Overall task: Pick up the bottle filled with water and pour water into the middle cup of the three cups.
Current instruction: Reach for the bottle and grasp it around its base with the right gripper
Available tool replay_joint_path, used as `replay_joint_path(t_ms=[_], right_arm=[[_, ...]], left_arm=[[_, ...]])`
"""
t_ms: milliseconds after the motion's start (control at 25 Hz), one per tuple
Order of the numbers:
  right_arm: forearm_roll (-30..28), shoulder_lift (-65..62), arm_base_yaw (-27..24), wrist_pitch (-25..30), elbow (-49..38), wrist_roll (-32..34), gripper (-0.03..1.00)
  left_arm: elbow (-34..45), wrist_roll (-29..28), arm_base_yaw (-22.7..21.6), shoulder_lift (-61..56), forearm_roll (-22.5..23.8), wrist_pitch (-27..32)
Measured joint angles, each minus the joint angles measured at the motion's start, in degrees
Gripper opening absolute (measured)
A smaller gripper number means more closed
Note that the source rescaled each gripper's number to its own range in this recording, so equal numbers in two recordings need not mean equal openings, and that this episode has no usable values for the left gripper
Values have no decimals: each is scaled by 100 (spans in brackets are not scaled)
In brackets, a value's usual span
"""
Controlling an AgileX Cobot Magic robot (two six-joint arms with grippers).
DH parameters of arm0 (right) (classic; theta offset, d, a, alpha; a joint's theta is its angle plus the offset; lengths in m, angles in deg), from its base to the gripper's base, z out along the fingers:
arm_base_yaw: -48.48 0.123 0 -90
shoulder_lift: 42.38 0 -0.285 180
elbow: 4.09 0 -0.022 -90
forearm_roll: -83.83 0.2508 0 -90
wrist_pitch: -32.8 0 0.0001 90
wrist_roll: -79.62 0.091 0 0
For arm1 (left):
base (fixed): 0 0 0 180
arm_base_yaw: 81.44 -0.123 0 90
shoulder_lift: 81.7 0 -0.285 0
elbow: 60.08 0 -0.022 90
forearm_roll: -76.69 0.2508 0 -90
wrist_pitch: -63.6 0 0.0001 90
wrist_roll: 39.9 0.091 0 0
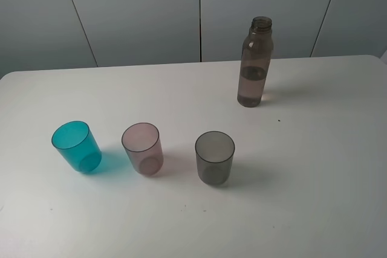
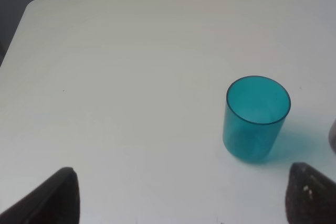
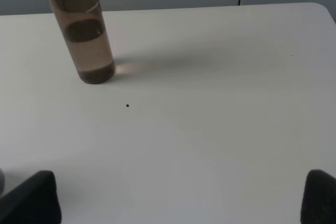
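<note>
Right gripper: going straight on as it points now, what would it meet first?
Likely just the bare table: the open right gripper points past the bottle, which stands to one side of its line, though depth is unclear.

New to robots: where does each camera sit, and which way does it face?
Exterior high: above the table, looking down on teal cup, middle cup, grey cup, bottle; no robot parts.
Left wrist: on left arm, facing teal cup; left gripper open.
Right wrist: on right arm, facing bottle; right gripper open.
High and right wrist both show bottle.
</note>
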Motion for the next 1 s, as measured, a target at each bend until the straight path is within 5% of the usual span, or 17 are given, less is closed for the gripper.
replay_joint_path(t_ms=[1000], right_arm=[[0, 0, 0, 0, 0, 0, 98]], left_arm=[[0, 0, 0, 0, 0, 0]])
